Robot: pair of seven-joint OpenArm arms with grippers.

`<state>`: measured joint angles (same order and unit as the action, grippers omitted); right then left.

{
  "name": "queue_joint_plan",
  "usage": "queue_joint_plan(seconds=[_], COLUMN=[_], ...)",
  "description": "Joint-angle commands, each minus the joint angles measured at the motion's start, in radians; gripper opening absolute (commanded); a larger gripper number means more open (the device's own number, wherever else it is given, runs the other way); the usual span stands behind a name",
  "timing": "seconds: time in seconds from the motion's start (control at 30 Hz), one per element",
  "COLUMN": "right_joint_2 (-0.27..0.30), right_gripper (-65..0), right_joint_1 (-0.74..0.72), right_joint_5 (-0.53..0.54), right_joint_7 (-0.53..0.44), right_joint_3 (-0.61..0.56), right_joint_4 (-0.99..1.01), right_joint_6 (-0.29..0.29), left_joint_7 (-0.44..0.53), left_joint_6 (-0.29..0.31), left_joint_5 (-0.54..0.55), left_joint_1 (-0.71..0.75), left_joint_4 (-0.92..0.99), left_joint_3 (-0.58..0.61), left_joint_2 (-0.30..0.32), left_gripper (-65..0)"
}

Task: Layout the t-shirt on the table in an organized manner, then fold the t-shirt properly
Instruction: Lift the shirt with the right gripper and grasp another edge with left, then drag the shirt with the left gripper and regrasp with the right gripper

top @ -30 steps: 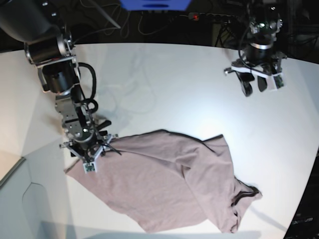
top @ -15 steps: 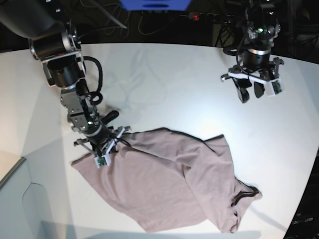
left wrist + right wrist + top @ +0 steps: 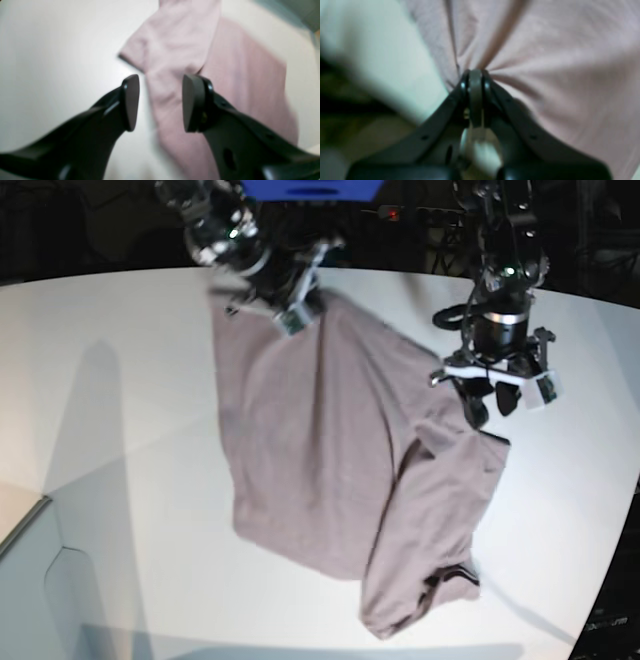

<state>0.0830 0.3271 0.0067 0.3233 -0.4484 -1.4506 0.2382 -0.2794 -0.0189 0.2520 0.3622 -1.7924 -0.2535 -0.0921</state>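
The mauve t-shirt (image 3: pixel 320 450) hangs stretched from the table's far side toward the near right, its dark collar (image 3: pixel 458 576) at the low end. My right gripper (image 3: pixel 296 314) is shut on a bunched edge of it, and the fabric (image 3: pixel 545 62) puckers into the closed fingertips (image 3: pixel 475 75). My left gripper (image 3: pixel 488 406) hovers open over the shirt's right edge. In the left wrist view its gripper (image 3: pixel 160 102) has nothing between the fingers, and the shirt (image 3: pixel 180 50) lies below on the white table (image 3: pixel 50 50).
The white table (image 3: pixel 120 430) extends widely to the left of the shirt; its curved edge (image 3: pixel 612 580) runs down the right. Beyond the far edge are dark cables, a power strip (image 3: pixel 392 214) and a blue object (image 3: pixel 310 188).
My right gripper shut on the shirt's left edge and hauled it up and toward the far side, stretching the shirt out. My left arm stayed up near the shirt's right edge, still open.
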Motion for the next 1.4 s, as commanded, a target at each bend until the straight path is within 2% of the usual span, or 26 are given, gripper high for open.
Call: queue_joint_plan(seconds=[0.0,0.13,0.37,0.53,0.73,0.97,1.37], right_joint_2=[0.004,0.045,0.051,0.05,0.05,0.05,0.048], right_gripper=[-65.0,-64.1,-41.9,-32.7,-32.4,-32.3,-32.3], right_joint_1=[0.01,0.059,0.129,0.16,0.163,0.157,0.157], right_joint_5=[0.002,0.002,0.002,0.002,0.002,0.002,0.002], right_joint_7=[-0.013,-0.011,-0.013,-0.014,-0.013,-0.013,-0.013], right_joint_3=[-0.008,-0.031,0.121,0.231,0.311,0.323,0.317], right_joint_4=[-0.034,-0.124,-0.249,-0.309,-0.319,-0.315,-0.313], right_joint_6=[0.005,0.005,0.003,0.003,0.003,0.005,0.005], left_joint_7=[0.021,0.021,0.021,0.021,0.021,0.024,0.022], left_joint_6=[0.009,0.007,0.007,0.007,0.007,0.007,0.007], left_joint_5=[0.004,-0.003,0.002,0.004,0.004,0.004,0.005], left_joint_1=[0.001,-0.002,-0.004,0.021,0.1,0.162,0.027], left_joint_4=[-0.017,-0.008,0.098,0.147,0.158,0.159,0.397], left_joint_3=[0.021,0.108,0.196,0.201,0.197,0.191,0.201], left_joint_2=[0.002,0.005,0.002,0.001,0.001,0.007,-0.015], left_gripper=[-37.4,-37.4,-37.4,-37.4,-37.3,-37.3,-37.6])
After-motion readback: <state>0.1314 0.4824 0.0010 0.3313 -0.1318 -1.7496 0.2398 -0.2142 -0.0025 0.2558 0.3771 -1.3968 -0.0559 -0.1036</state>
